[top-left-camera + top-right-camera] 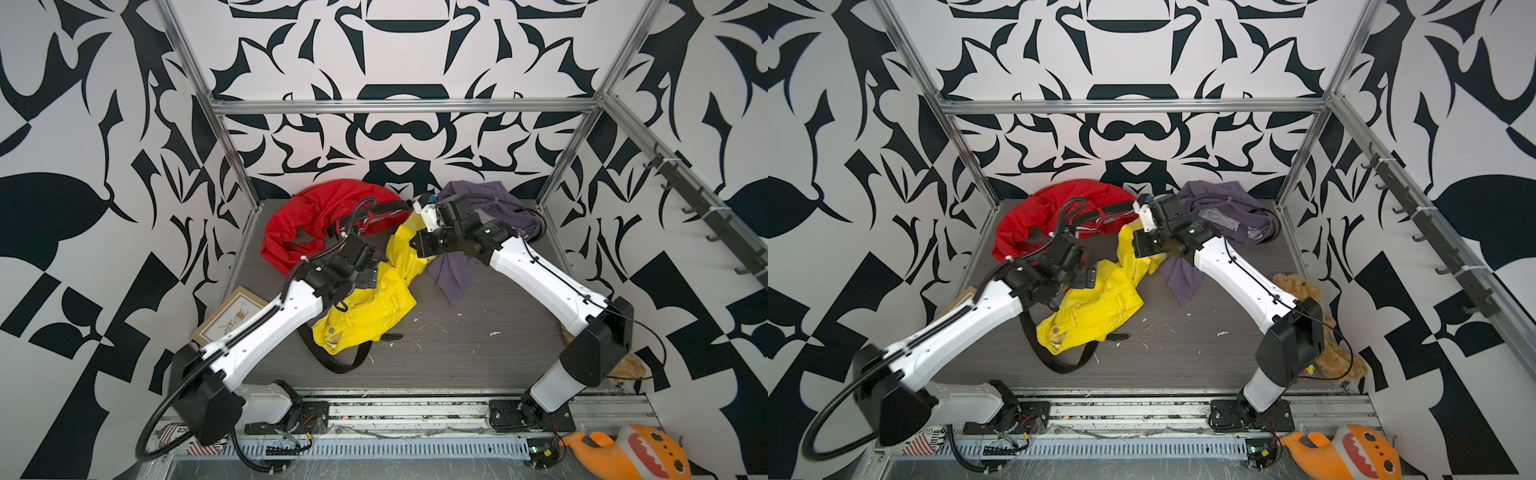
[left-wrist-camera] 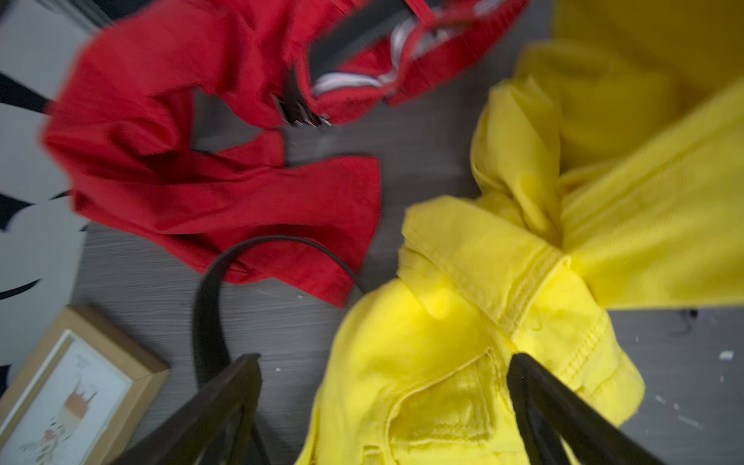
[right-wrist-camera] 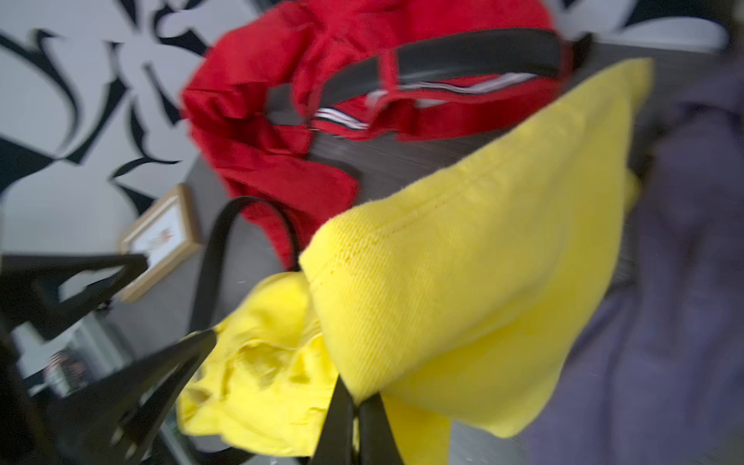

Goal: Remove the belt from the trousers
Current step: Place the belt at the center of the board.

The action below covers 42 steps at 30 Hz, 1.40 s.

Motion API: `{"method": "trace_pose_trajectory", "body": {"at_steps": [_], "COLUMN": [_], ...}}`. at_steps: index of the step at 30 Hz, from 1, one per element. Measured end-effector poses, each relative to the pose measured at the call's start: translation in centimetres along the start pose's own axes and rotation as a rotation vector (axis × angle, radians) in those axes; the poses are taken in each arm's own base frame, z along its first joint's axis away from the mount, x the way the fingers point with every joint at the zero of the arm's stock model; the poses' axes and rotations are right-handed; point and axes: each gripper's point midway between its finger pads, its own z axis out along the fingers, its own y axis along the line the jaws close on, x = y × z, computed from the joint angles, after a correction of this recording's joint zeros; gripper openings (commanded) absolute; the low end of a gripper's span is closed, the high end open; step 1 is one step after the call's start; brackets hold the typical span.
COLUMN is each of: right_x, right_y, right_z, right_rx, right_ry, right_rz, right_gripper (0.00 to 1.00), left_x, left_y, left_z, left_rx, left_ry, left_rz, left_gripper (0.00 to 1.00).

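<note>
- Our left gripper [image 2: 384, 358] hangs wide open; the black belt [image 2: 207, 322] lies just beside one finger [image 2: 233, 386]. We should grab belt, not cloth.
- Farther off, our right gripper [image 3: 356, 406] pinches the yellow trousers [image 3: 463, 261] leg. We should hold tight.

Yellow trousers [image 1: 370, 307], black belt [image 1: 336, 368], red trousers [image 1: 291, 220], purple garment [image 1: 453, 278], black-and-white patterned walls [image 1: 395, 54], grey table [image 1: 457, 357]
</note>
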Motion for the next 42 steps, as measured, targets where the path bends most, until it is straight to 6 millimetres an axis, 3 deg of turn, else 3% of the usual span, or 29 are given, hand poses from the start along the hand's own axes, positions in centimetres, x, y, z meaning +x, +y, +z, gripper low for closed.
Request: {"method": "trace_pose_trajectory", "body": {"at_steps": [3,5,7,9,12,14,19,22,25,27,29,30,31,36,42], "right_x": [0.8,1.8,3.3,5.0,5.9,4.8,-0.5,-1.9,0.4,4.8,10.3,13.2,14.1,16.1,20.5], "right_y": [6.8,9.9,12.0,12.4,9.7,7.1,-2.7,-8.6,-12.1,-13.6,-14.0,-13.7,-13.0,-6.7,-0.3], "right_z": [2.4,4.6,7.0,9.0,9.1,7.7,2.0,2.1,7.0,11.1,13.6,14.3,14.4,13.2,15.3], "right_rx": [-0.156,-0.229,-0.276,-0.264,-0.171,-0.125,0.023,0.093,0.102,0.091,0.083,0.081,0.065,-0.006,-0.077], "right_ry": [0.053,0.105,0.173,0.245,0.299,0.287,0.129,0.075,0.133,0.229,0.336,0.389,0.391,0.350,0.399], "right_rz": [-0.042,-0.056,-0.069,-0.091,-0.113,-0.095,-0.005,0.048,0.082,0.113,0.148,0.166,0.161,0.149,0.164], "right_gripper": [0.00,0.00,0.19,0.44,0.58,0.64,0.70,0.70,0.70,0.70,0.70,0.70,0.71,0.70,0.70], "left_x": [-2.3,-2.6,-2.7,-2.7,-2.2,-1.2,4.4,7.8,9.9,11.0,11.8,12.2,12.5,14.2,13.8], "left_y": [4.9,6.9,8.1,8.4,7.6,6.4,2.1,0.7,0.4,0.2,0.1,0.2,0.2,1.8,5.8], "left_z": [-3.9,-6.1,-7.5,-7.7,-6.3,-4.7,-0.4,1.3,2.2,2.6,2.9,3.0,3.2,4.5,5.5], "left_rx": [-0.075,-0.104,-0.122,-0.136,-0.133,-0.108,-0.023,0.000,0.012,0.022,0.024,0.019,0.013,-0.087,-0.212], "left_ry": [-0.134,-0.196,-0.231,-0.235,-0.191,-0.141,0.026,0.119,0.167,0.192,0.214,0.226,0.236,0.297,0.303], "left_rz": [-0.110,-0.145,-0.160,-0.157,-0.135,-0.118,-0.066,-0.067,-0.095,-0.115,-0.133,-0.140,-0.144,-0.152,-0.203], "left_gripper": [0.99,0.99,0.99,1.00,0.98,0.96,0.94,0.94,0.91,0.91,0.90,0.89,0.88,0.86,0.86]}}
